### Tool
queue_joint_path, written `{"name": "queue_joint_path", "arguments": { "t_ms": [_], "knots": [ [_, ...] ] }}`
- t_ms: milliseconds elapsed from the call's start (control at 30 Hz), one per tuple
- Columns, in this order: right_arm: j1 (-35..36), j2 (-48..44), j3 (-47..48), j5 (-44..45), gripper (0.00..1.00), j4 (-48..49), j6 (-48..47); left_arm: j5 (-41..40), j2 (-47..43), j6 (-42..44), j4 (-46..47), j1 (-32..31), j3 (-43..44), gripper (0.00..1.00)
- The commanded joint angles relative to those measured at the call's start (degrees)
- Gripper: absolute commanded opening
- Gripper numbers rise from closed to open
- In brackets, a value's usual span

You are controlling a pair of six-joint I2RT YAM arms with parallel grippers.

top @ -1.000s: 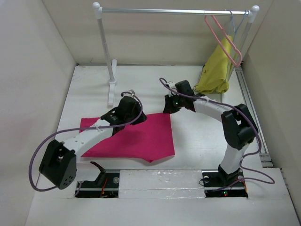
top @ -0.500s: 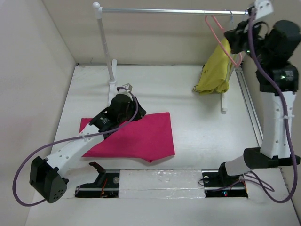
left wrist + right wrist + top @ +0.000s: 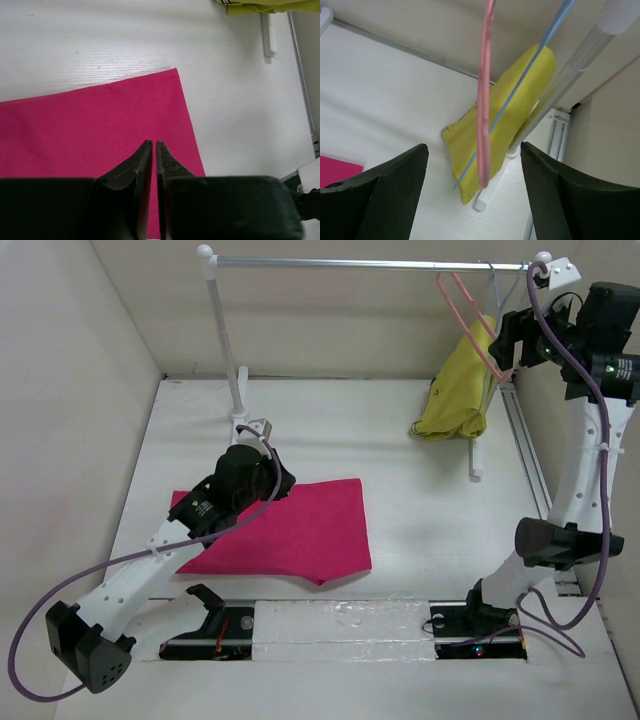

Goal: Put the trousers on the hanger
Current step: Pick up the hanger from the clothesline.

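Note:
The trousers [image 3: 300, 530] lie flat and folded on the table, a magenta-pink cloth that also covers the lower left of the left wrist view [image 3: 90, 125]. My left gripper [image 3: 278, 480] hovers over their far edge; its jaws [image 3: 153, 144] are shut to a thin slit with no cloth pinched. The salmon-pink hanger [image 3: 478, 328] hangs by its hook from the rail at the far right. My right gripper [image 3: 505, 340] is raised beside it and open. In the right wrist view the hanger [image 3: 484, 100] hangs edge-on ahead of the wide-apart fingers [image 3: 475, 150], not touching them.
A mustard-yellow garment [image 3: 455, 390] hangs on a pale blue hanger [image 3: 530, 65] just behind the pink one. The white rack's rail [image 3: 370, 262] spans the back, with posts at left [image 3: 228, 350] and right [image 3: 478, 455]. Walls close in on both sides.
The right arm rose from the table to the rail by the pink hanger and its jaws opened wide. The left arm drew back slightly along the trousers' far edge and its jaws closed.

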Motion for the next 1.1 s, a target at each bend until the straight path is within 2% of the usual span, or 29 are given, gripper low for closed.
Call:
{"name": "queue_joint_path", "arguments": {
  "t_ms": [0, 67, 100, 133, 367, 467, 500, 533, 600, 667, 733, 833, 967, 1033, 1067],
  "knots": [
    [-0.04, 0.42, -0.69, -4.63, 0.79, 0.32, -1.28, 0.34, -0.01, 2.42, -0.24, -0.08, 1.34, 0.05],
    [-0.66, 2.17, 0.00, -6.74, 0.75, 0.33, -1.10, 1.13, 0.43, 2.42, 0.20, -0.08, 1.43, 0.15],
    [-0.66, 2.70, 0.88, -6.40, 0.74, -0.02, -0.92, 1.66, 0.69, 2.25, 0.47, -0.08, 1.17, 0.22],
    [-0.66, 3.49, 1.06, -6.22, 0.72, -0.02, -0.83, 1.84, 0.78, 2.24, 0.47, -0.08, 1.08, 0.24],
    [-0.13, 3.23, -3.77, -2.72, 0.61, 2.88, -0.22, 2.02, 0.17, 2.15, 0.56, -0.08, 0.29, 0.25],
    [1.09, 3.06, -6.66, -2.27, 0.53, 4.19, -0.57, 2.02, -0.27, 1.80, 0.73, -0.08, -0.33, 0.25],
    [1.88, 2.80, -7.63, -1.05, 0.44, 5.42, -0.48, 2.19, -0.62, 1.46, 0.73, -0.08, -0.68, 0.25],
    [1.89, 2.80, -7.64, -1.04, 0.44, 5.43, -0.57, 2.19, -0.62, 1.45, 0.73, -0.08, -0.68, 0.25],
    [2.59, 3.41, -7.29, 0.36, 0.30, 5.34, -0.83, 2.45, -0.71, 1.10, 0.65, -0.08, -0.68, 0.25],
    [4.26, 2.71, -7.29, 3.69, 0.08, 6.21, -0.75, 2.63, -0.88, 0.84, 0.65, -0.08, -0.68, 0.25],
    [7.50, 0.44, -8.60, 8.16, 0.00, 9.54, -0.49, 2.63, -1.15, 0.57, 0.91, -0.08, -0.51, 0.26],
    [9.70, -0.97, -8.61, 10.64, 0.00, 10.96, 0.13, 2.63, -0.97, 0.57, 0.56, -0.08, 0.02, 0.27],
    [13.13, -2.65, -7.47, 19.23, 0.00, 11.49, 0.57, 2.54, -0.01, 0.75, -0.06, -0.08, 2.91, 0.37],
    [14.89, -3.53, -7.29, 21.89, 0.00, 11.75, 0.66, 5.00, 0.96, 0.84, -0.23, -0.08, 6.77, 0.41],
    [16.99, -4.58, -7.55, 26.17, 0.00, 12.10, 0.66, 5.44, 1.40, 0.84, -0.15, -0.08, 8.18, 0.44]
  ]
}}
